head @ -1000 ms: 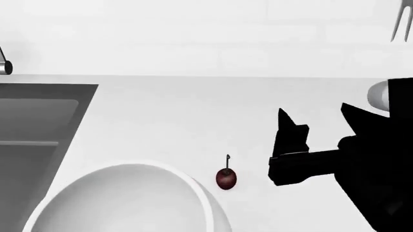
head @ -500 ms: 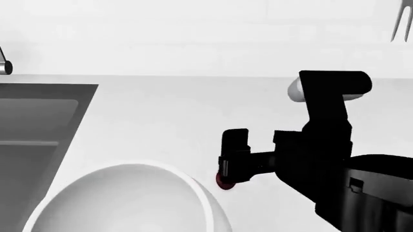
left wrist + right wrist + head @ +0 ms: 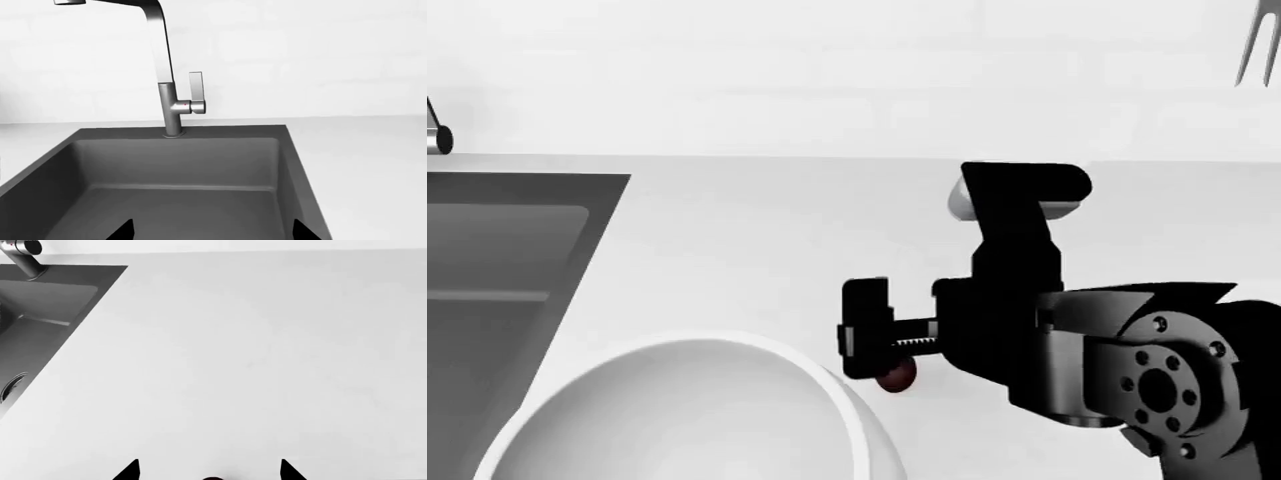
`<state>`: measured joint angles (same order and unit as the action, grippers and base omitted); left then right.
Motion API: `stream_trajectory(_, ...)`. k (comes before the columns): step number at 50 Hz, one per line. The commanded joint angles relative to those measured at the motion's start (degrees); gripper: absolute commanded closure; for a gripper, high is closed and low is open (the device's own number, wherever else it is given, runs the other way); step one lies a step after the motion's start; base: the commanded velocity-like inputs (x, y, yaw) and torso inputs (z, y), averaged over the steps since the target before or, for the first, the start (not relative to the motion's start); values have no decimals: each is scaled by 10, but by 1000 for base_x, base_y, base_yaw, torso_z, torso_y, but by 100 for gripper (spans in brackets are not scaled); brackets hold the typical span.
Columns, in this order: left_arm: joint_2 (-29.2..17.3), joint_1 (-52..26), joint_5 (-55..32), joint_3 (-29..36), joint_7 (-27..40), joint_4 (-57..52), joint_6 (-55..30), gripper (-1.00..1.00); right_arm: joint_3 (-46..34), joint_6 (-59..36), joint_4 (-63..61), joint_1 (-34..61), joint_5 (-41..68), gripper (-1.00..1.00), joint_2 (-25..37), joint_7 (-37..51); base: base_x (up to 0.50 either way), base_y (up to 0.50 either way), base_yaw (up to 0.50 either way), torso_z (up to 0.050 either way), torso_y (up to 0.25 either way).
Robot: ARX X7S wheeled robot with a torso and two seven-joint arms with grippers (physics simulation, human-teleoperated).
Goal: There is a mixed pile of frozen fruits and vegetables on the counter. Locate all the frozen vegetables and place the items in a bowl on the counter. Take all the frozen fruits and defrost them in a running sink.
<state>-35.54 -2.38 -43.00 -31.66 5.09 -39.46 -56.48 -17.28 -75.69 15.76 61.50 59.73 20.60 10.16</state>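
Note:
A small dark red cherry-like fruit (image 3: 897, 379) lies on the white counter (image 3: 747, 250), just right of the large white bowl (image 3: 694, 410). My right gripper (image 3: 874, 345) hangs directly over the fruit and hides its stem and top in the head view. In the right wrist view this gripper (image 3: 209, 471) is open, and the fruit's dark top (image 3: 212, 478) shows between its fingertips (image 3: 130, 471). My left gripper (image 3: 212, 232) is open over the dark grey sink (image 3: 180, 190), with nothing between its tips. No water runs from the tap (image 3: 167, 80). The frozen vegetables are out of view.
The sink (image 3: 494, 260) fills the left of the head view, its drain (image 3: 10, 387) visible from the right wrist. A white wall runs behind the counter. A fork (image 3: 1257, 45) hangs at the upper right. The right arm's body (image 3: 1121, 370) covers the counter's near right.
My right arm has swung left and turned at the wrist. Its gripper went from right of the cherry-like fruit to directly over it, covering its stem and top in the head view.

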Motion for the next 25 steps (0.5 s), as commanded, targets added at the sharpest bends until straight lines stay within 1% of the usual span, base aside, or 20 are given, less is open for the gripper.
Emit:
stream_trajectory(1, 13, 33, 21, -24, -30, 7, 31, -100, -14, 32, 72, 7, -34, -100, -26, -40, 0, 0, 0, 0, 0)
stream_trajectory(8, 15, 38, 28, -16, -31, 12, 39, -100, 4, 40, 96, 15, -26, -100, -32, -34, 0, 0, 0, 0, 0)
stream_trajectory(9, 15, 39, 27, -17, -32, 12, 39, -100, 12, 39, 95, 15, -22, 100, -33, -29, 0, 0, 0, 0, 0)
stream_trajectory(13, 15, 45, 24, -25, -34, 9, 39, -100, 19, 40, 90, 16, -18, 100, -31, -22, 0, 0, 0, 0, 0)
stream_trajectory(15, 16, 39, 27, -15, -30, 11, 38, -100, 24, 38, 84, 17, -14, 100, -29, -18, 0, 0, 0, 0, 0)
stream_trajectory(22, 14, 64, 18, -42, -46, 5, 44, -100, 50, 32, 25, 9, 9, 100, -17, 12, 0, 0, 0, 0, 0)
stream_trajectory(23, 14, 55, 19, -32, -39, 5, 40, -100, 55, 34, 12, 7, 11, 100, -14, 17, 0, 0, 0, 0, 0)
stream_trajectory(25, 12, 7, 17, 7, -8, 6, 13, -100, 61, 41, -21, 3, 12, 100, -5, 24, 0, 0, 0, 0, 0)
